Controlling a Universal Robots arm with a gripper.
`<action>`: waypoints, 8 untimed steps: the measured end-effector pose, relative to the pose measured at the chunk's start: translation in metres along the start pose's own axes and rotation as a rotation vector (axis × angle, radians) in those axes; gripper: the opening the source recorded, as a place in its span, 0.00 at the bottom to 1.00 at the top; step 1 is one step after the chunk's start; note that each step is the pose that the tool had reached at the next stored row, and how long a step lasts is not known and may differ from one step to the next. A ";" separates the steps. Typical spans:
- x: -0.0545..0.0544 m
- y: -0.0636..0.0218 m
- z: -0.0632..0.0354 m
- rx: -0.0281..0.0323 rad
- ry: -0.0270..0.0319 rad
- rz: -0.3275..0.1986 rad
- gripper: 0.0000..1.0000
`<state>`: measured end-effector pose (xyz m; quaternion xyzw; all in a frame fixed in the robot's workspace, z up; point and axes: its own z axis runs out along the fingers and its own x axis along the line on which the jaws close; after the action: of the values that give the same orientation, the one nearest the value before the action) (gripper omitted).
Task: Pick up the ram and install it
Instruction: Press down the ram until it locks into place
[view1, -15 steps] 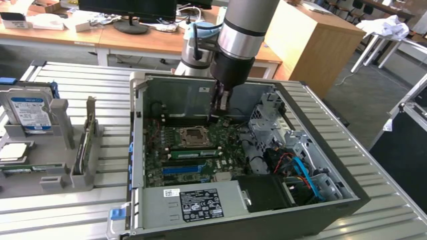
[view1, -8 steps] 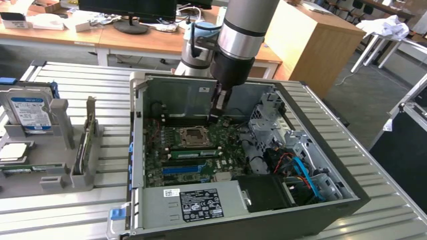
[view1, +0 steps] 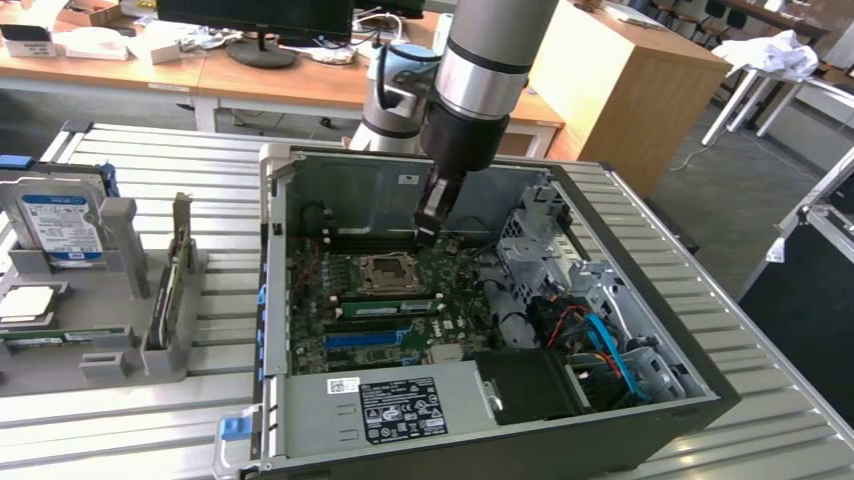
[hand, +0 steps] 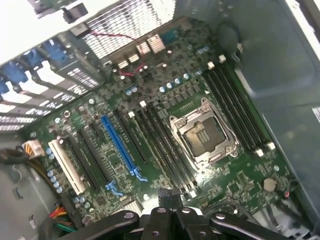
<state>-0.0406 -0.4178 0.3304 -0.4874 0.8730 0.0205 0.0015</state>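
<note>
One arm in exterior view: pincer (view1: 427, 232) shut, nothing seen in it, hanging upper-center of frame inside open PC case (view1: 280, 300), just over motherboard (view1: 400, 300) near CPU socket (view1: 384, 270). Ram (view1: 166, 295) well apart at frame's left, standing on edge in grey holder (view1: 120, 345) on bench (view1: 147, 170), hard drive (view1: 60, 228) beside it.

Wrist view: pincer (hand: 170, 194) closed, empty, above motherboard (hand: 150, 100) w/ blue slot (hand: 119, 145), CPU socket (hand: 202, 135) and dark slots btwn them.
</note>
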 end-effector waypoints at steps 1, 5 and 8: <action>0.000 0.0000 0.0000 0.0004 -0.0006 0.018 0.11; 0.000 0.0000 0.0002 0.0021 -0.0031 0.091 0.11; 0.000 0.0000 0.0003 0.0033 -0.0049 0.146 0.11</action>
<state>-0.0406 -0.4178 0.3300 -0.4226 0.9061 0.0203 0.0030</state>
